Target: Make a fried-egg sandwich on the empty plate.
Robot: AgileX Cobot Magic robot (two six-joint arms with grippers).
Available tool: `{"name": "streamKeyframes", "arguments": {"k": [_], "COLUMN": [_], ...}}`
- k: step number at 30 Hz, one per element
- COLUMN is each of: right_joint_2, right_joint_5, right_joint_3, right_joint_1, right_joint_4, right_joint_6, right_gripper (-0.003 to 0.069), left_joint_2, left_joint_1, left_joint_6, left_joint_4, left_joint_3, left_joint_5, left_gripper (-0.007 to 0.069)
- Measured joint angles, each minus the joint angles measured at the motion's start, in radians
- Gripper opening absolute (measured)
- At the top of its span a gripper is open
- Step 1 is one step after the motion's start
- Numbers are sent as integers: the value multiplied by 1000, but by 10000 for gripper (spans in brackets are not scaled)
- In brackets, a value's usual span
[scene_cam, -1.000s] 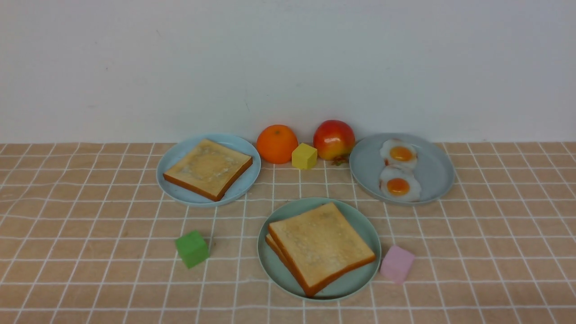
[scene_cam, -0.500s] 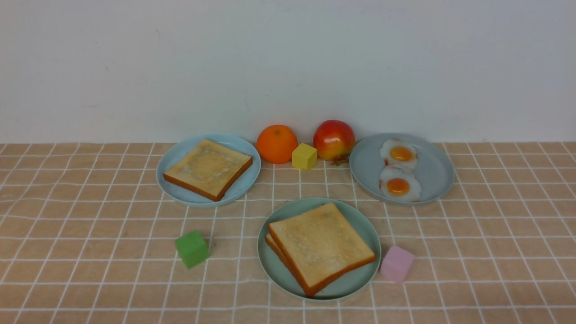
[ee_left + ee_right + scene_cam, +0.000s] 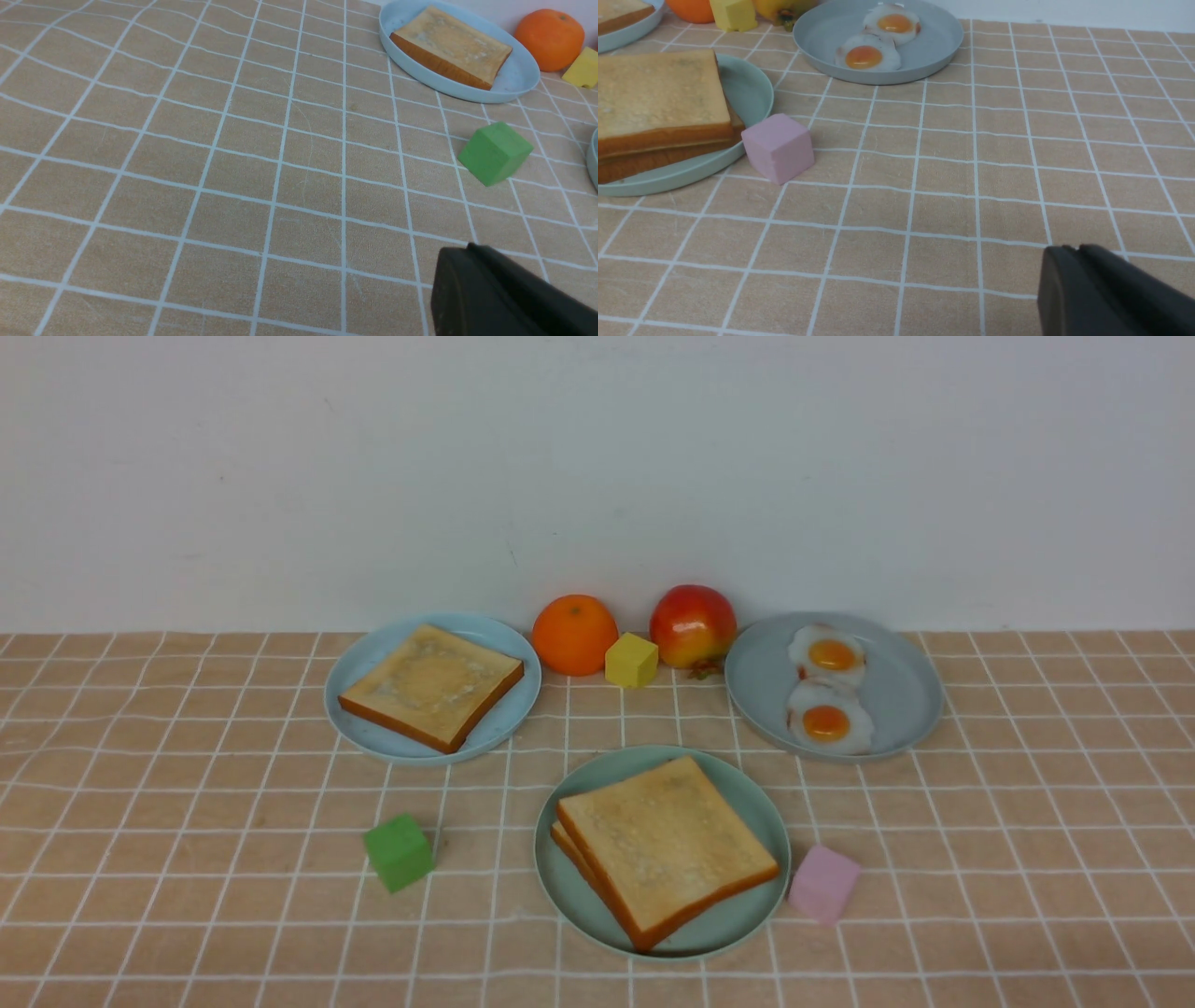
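Checked cloth (image 3: 187, 784) w/ sandwich (image 3: 665, 845) on mint plate (image 3: 747, 784); both jaws shut, touching nothing.

We see a desk (image 3: 168, 821) covered by a tan cloth with a white grid, backed by a plain white wall (image 3: 597, 467). At the rear left, a light-blue plate (image 3: 373, 733) carries one toast slice (image 3: 431, 685). At the rear right, a grey-blue plate (image 3: 896, 686) carries two fried eggs (image 3: 827, 686), one behind the other. Between these plates we find an orange (image 3: 575, 634), a yellow cube (image 3: 631, 660) and a red apple (image 3: 693, 625), close together. Nearer us, a green cube (image 3: 399, 852) sits to the left and a pink cube (image 3: 823, 884) to the right.
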Motion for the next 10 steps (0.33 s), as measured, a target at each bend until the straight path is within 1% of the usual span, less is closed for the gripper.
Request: {"name": "streamKeyframes", "arguments": {"k": [10], "right_joint_2": [0], "right_joint_5": [0], "right_joint_3": [0], "right_joint_1": [0], "right_joint_4": [0], "right_joint_6": [0], "right_gripper": [64], "left_joint_2": [0], "left_joint_1": [0], "left_joint_6": [0], "left_joint_4": [0], "left_joint_3": [0], "left_joint_5": [0], "left_gripper": [-2]}}
